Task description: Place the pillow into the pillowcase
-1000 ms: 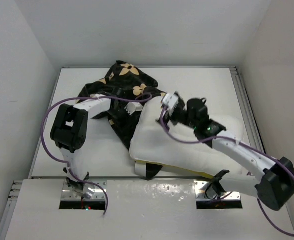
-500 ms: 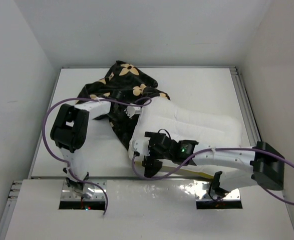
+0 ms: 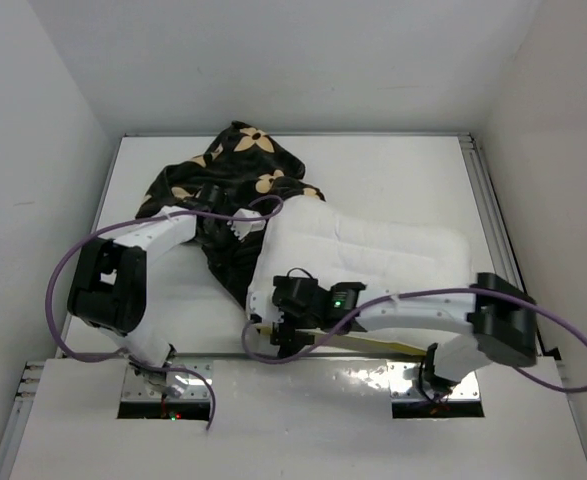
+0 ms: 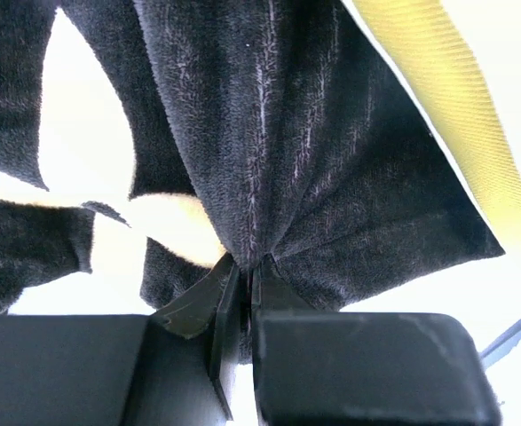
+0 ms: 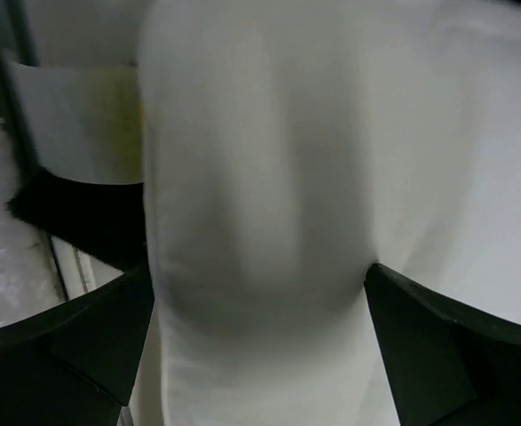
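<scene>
From above, the white pillow lies across the worktop, its left end against the bunched black flowered pillowcase; the right jaws sit at its near-left corner; left wrist: the left jaws are pinched tight on a pleat of pillowcase, the pillow's yellow trim beside it; right wrist: the right jaws, spread wide, squeeze a plump fold of pillow

Looks like a robotics lab test cell: bare white walls box in the white table beyond the right pincer, a metal rail runs off to its right, bolted base plates sit nearer than it
</scene>
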